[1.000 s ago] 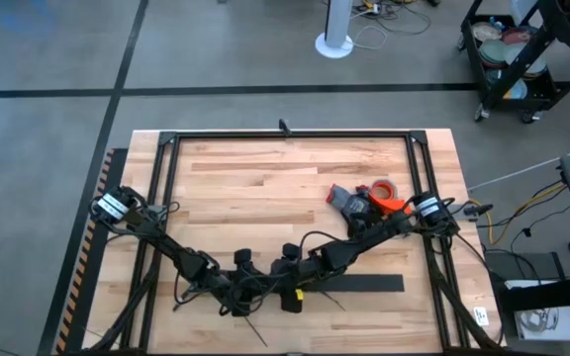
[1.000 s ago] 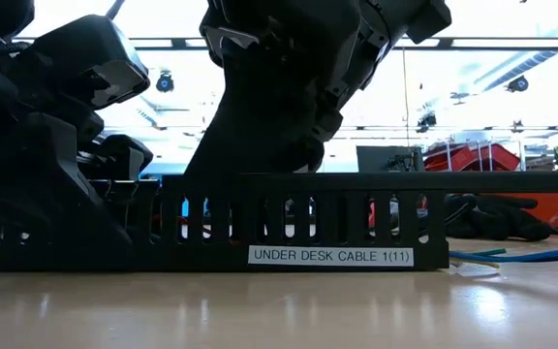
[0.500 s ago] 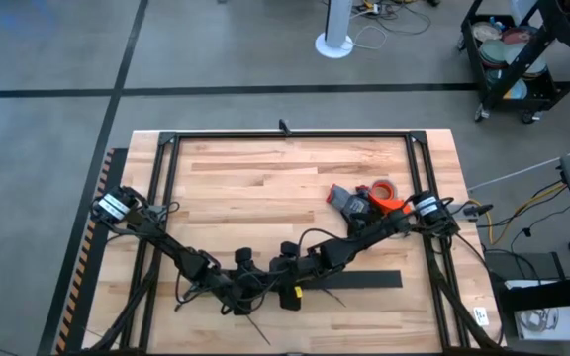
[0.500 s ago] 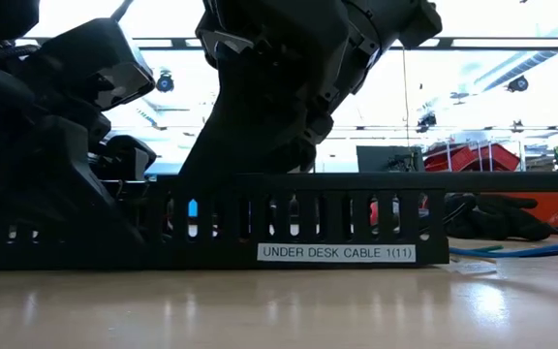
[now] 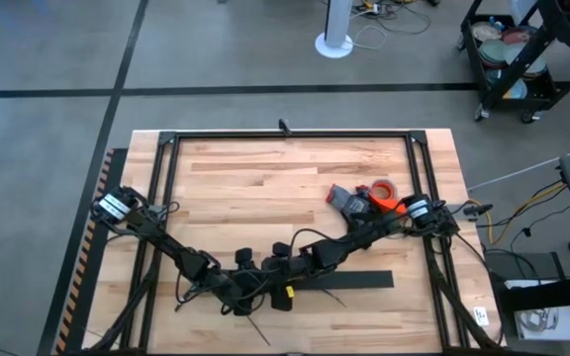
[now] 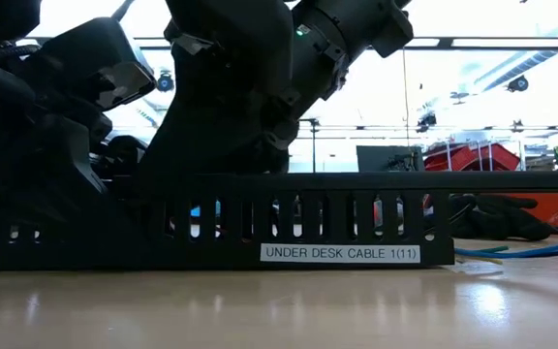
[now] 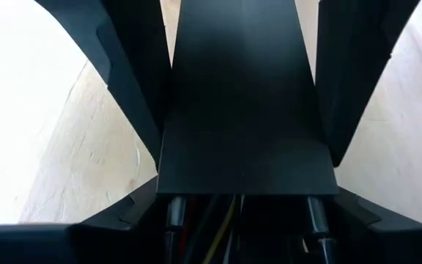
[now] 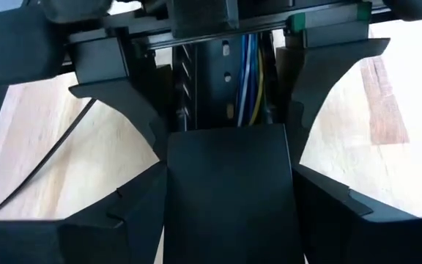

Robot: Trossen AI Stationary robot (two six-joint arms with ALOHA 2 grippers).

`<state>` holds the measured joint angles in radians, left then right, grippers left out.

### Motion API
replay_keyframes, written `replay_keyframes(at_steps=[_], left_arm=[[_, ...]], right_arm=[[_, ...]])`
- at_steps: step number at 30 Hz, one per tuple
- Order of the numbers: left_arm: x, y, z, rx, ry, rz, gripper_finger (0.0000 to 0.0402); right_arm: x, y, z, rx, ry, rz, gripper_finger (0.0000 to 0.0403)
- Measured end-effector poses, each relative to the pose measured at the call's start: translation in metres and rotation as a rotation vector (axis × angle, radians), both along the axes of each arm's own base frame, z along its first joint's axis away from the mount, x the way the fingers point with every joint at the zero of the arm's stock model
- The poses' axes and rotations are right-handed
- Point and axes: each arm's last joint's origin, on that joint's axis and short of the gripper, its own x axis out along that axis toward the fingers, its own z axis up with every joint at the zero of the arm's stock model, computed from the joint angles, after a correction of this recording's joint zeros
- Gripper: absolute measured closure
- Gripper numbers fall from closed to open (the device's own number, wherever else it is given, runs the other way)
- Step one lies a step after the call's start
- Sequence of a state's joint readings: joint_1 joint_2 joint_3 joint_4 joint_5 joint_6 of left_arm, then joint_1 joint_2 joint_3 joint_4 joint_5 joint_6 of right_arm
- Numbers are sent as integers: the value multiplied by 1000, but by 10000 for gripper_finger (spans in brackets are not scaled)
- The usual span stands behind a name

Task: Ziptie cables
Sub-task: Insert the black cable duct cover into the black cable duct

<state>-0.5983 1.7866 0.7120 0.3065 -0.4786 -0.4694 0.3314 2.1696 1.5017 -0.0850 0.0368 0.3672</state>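
I have both arms meeting at the lower centre of the table [image 5: 265, 188], where the duct [image 5: 364, 281] lies along the near edge. The right gripper [image 5: 283, 287] sits at the duct's left end, and its wrist view shows it narrow and clamped on the duct's sides. The left gripper [image 5: 250, 289] is just beside it and also over the duct. I cannot tell whether that claw is clamped or merely straddling. The cables [image 8: 246, 81] run inside the duct's channel, blue and yellow strands showing in the upper middle of the right wrist picture. The zipties [image 5: 252, 326] lie loose on the wood, one below the grippers near the bottom edge and another just under the duct. As I judge it, the step in hand is settling the duct and its wires before any tie goes on. To do it well I would keep the right claw's hold firm and level so the duct does not twist. I would move slowly so the strands stay in the channel, and free the left arm to fetch the nearer tie without brushing the wires. Compared with a second ago, the duct's right end has slid towards the left of the high view. The right arm has drawn closer to the left one. In the low view, the white label has crept a little to the right.
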Motion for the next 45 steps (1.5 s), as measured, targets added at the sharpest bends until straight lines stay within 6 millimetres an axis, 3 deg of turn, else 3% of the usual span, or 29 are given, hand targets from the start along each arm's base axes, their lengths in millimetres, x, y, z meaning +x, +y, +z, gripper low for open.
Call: replay_keyframes(at_steps=[6, 14, 19, 26, 30, 38, 45], left_arm=[[0, 0, 0, 7, -2, -3, 182], [1, 0, 1, 15, -4, -3, 166], [0, 1, 2, 5, 13, -6, 132], [-9, 5, 17, 5, 55, -24, 61], [-17, 6, 26, 1, 63, -55, 40], [-33, 0, 34, -4, 100, -91, 44], [-41, -2, 21, 12, 144, -54, 51]], right_arm=[[3, -1, 3, 4, -1, -2, 186], [3, -3, 3, -5, -2, -9, 175], [3, -3, 2, -9, 5, -10, 187], [2, -3, 2, -7, 14, -7, 181], [2, -2, 2, -5, 18, -2, 187], [2, -2, 2, 3, 22, -17, 173], [2, -3, 2, 2, 22, -23, 186]])
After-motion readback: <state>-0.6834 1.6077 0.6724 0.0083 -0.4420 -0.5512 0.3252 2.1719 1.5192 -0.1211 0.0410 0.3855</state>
